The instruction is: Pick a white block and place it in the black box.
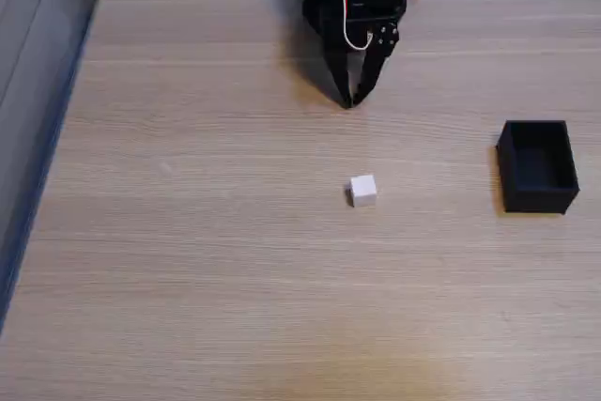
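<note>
1. So here's where I'm at in the fixed view: my end effector (pixel 348 100) hangs near the far edge of the bench (pixel 188 260), tips pointing down at the wood, and the two fingers come together at the bottom. Pressed closed, holding nothing.

2. The white block (pixel 362 191) sits out in the open middle of the bench, well apart from my fingertips. It lies toward the near edge from me, almost straight down the picture, just a touch to the picture's right. That's the one relation the coming move turns on: reach forward toward the camera side, barely any sideways swing.

3. The block is a cube, so there's no real long axis to line up with. It looks turned a little against the wood grain, so I'd guess a small wrist twist would help the fingers meet flat faces.

4. The black box (pixel 537 165) is off to the picture's right, open top up, nothing in it as far as I can see. It's well apart from the block and from me, roughly level with the gap between us.

5. Count: one white block, one black box, one arm.

6. My read: the pick hasn't started. I need to spread the fingers before coming down, or I'll just knock the cube away.
</note>
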`<act>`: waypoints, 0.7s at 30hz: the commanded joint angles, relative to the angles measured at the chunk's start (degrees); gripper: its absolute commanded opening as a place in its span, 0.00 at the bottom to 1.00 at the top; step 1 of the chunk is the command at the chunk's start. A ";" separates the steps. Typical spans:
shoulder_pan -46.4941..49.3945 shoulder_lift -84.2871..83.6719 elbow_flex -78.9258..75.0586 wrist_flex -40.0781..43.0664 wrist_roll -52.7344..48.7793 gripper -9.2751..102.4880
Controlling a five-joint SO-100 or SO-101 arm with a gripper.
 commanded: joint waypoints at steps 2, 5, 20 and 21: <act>0.62 0.35 0.88 0.35 0.26 0.08; 0.70 0.35 0.88 0.35 0.26 0.08; 1.05 0.35 0.79 0.35 -0.18 0.08; 1.14 0.35 0.79 0.35 -0.18 0.08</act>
